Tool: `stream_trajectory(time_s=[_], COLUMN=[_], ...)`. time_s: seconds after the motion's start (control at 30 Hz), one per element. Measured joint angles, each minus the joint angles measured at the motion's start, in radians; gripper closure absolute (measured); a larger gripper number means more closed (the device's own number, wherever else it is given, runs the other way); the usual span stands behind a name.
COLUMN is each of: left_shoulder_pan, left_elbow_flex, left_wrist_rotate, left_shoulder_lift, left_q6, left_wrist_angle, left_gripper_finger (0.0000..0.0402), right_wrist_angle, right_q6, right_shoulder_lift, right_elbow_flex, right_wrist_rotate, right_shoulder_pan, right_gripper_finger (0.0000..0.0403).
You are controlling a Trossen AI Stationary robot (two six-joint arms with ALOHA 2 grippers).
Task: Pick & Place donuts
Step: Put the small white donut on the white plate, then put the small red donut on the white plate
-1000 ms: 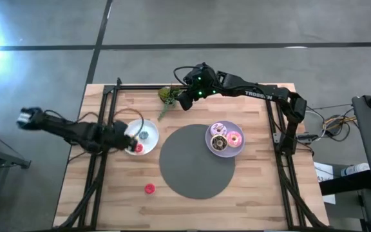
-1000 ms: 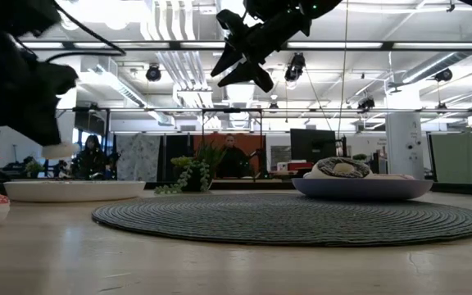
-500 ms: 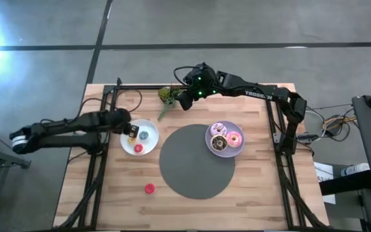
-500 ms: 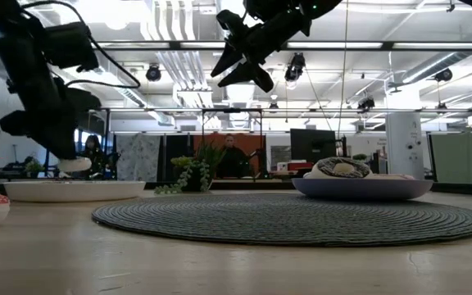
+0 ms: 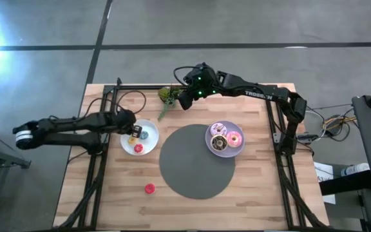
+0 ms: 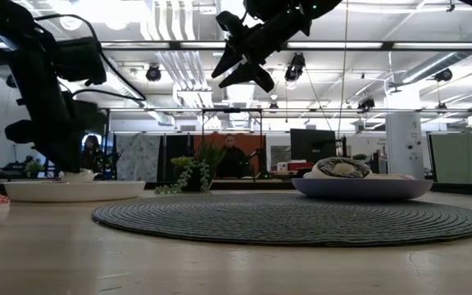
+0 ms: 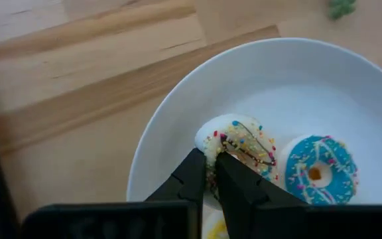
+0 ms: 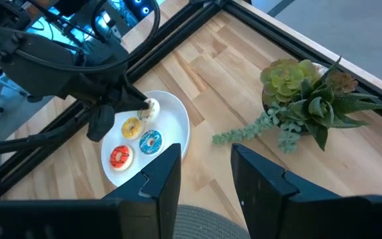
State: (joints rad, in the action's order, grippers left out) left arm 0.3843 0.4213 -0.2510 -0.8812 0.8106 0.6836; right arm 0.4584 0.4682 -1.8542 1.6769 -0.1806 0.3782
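The left gripper (image 7: pixel 207 174) pinches the rim of a white sprinkled donut (image 7: pixel 239 143) on the left plate (image 7: pixel 323 73), likely light, stiff and best held across its ring, while the right gripper (image 8: pixel 204 174) waits open, far.

A light wooden desk (image 5: pixel 250 187) carries a round grey woven mat (image 5: pixel 195 161) at its middle. Left of the mat sits a white plate (image 5: pixel 148 125), right of it a lavender plate (image 5: pixel 225 153). A small green plant (image 5: pixel 167 95) stands at the far edge, and a red donut (image 5: pixel 149 189) lies alone near the front left.
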Motion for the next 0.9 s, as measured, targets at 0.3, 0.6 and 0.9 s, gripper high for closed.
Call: stream_trajectory(time_s=[0.3,0.6,0.9], left_shoulder_pan=[-0.001,-0.039,-0.451], left_elbow_flex=[0.023,0.166,0.141], left_wrist_rotate=[0.026,0.164,0.453], left_shoulder_lift=[0.006,0.081,0.039], left_q6=[-0.001,-0.134,-0.288], left_wrist_angle=[0.025,0.081,-0.116], left_gripper_finger=[0.0292,0.0274,0.0276], right_wrist_angle=[0.001,0.002,0.001], right_q6=[0.003,0.003,-0.004], right_shoulder_lift=[0.000,0.000,0.000], right_elbow_flex=[0.000,0.000,0.000], right_wrist_rotate=[0.000,-0.001,-0.002], right_shoulder_pan=[0.000,0.000,0.000], right_gripper_finger=[0.0280,0.0280,0.0280])
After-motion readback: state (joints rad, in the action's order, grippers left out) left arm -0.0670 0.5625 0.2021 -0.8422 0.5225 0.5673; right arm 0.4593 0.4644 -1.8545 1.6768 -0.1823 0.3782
